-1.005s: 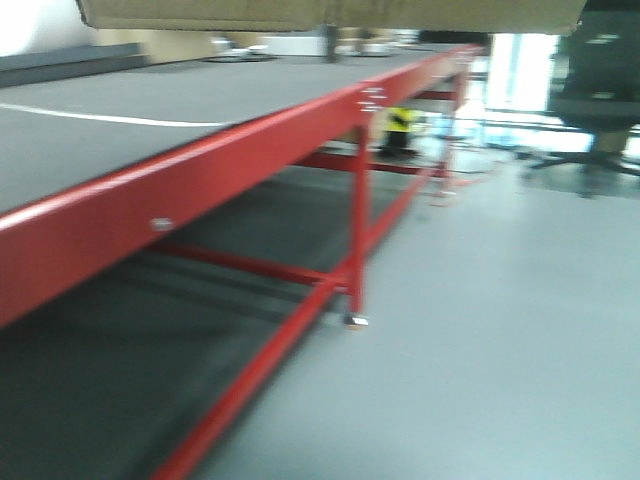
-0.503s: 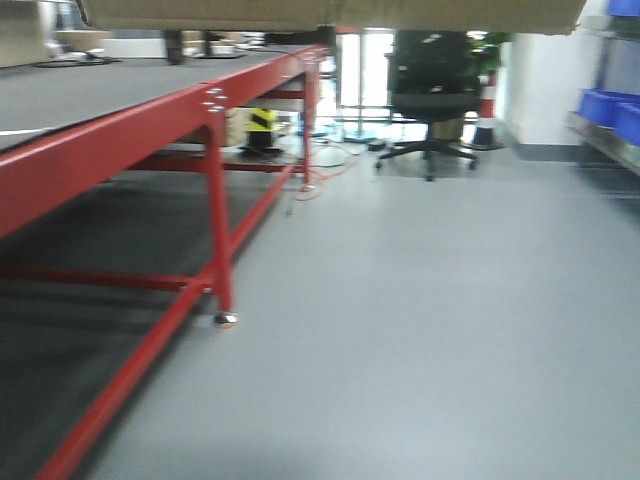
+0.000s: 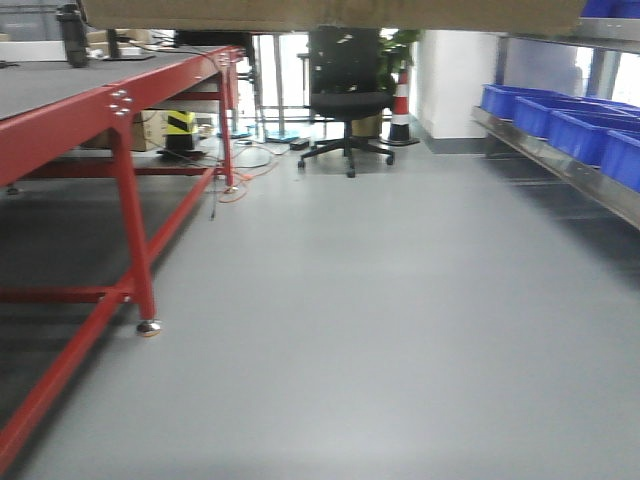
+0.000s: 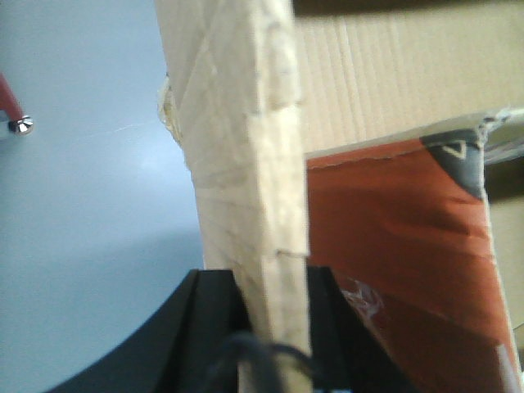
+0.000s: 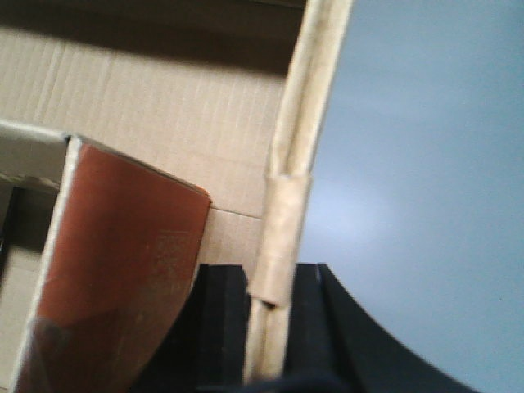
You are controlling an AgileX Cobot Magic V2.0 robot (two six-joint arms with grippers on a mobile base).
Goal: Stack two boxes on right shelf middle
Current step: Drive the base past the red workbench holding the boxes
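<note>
Grey floor (image 3: 380, 330) spreads beneath the carton (image 3: 330, 12), whose brown underside fills the top edge of the front view. Left of the carton stands a red-framed table (image 3: 60, 110), far beyond it an office chair (image 3: 345, 100) and a striped cone (image 3: 404, 95), and right of it the steel shelf (image 3: 545, 160), its visible level lined with blue bins (image 3: 560, 120). The left gripper (image 4: 272, 315) is pinched narrow on the carton's left wall and the right gripper (image 5: 268, 315) likewise on its right wall, so the carton hangs in the air between them, well apart from the shelf. Each hold is only a nip on a thin, wrinkled cardboard edge; I judge the wall could buckle, tear or slide from the pads if the base jolts or the arms pull apart. A second, red-orange carton sits inside the held one, seemingly loose, and might shift the weight. The carton also blocks the upper front view, so the shelf could be struck on approach, and the bins leave little room on that level. Of writing, only a dark triangular mark (image 4: 458, 151) on the inner carton and a faint stamp (image 5: 168, 250) show; neither can be read. The second carton is in view inside the first.
</note>
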